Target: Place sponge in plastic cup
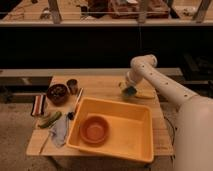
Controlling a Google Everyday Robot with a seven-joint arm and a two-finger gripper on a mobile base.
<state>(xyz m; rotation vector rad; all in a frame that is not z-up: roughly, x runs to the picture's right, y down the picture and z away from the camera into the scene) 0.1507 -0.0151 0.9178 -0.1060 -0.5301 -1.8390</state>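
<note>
The teal-green sponge (130, 91) is at the tip of my gripper (128, 89), at the back right of the wooden table (102, 86). The gripper looks shut on the sponge. A pale yellow-green plastic cup (122, 85) shows just to the left of the sponge, touching or right beside it and partly hidden by the gripper. The white arm comes in from the right and bends down to this spot.
A large yellow tub (142, 142) fills the table's front middle, with an orange-brown bowl (94, 128) inside. At the left are a dark bowl (57, 93), a small metallic cup (72, 85), a blue-grey cloth (60, 132) and a striped item (38, 104). A yellowish object (145, 95) lies right of the sponge.
</note>
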